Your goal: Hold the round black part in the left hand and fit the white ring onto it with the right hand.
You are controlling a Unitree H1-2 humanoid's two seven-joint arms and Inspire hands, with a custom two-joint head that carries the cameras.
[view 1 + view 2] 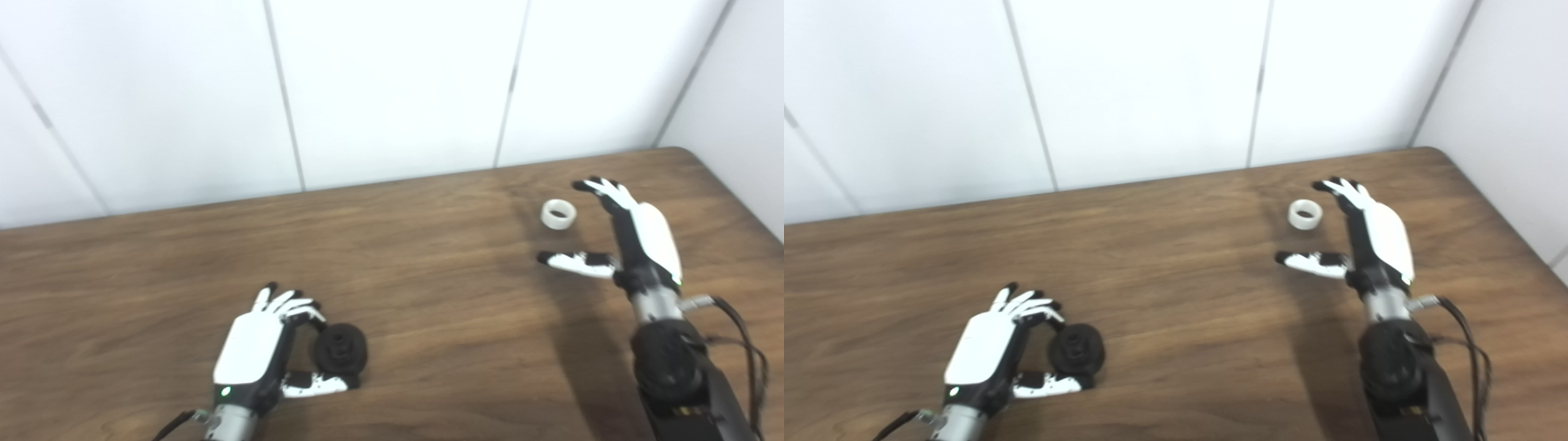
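The table [392,288] is dark brown wood with a streaked grain. The wall panels [392,86] are plain white with thin grey seams. The round part [340,349] is matt black. The ring [558,214] is white. The left hand [257,349] and the right hand [637,236] have white shells, black fingertips, and thumbs speckled white and black.

It looked like a lab or test room rather than a home. A plain wooden table [429,288] stood pushed into a corner of bare white wall panels [392,86] with thin grey seams, with no furnishings or decoration in view. The only things there were two robot arms, one trailing loose black cables [750,349], and two small parts, one held in the left hand and one on the tabletop.
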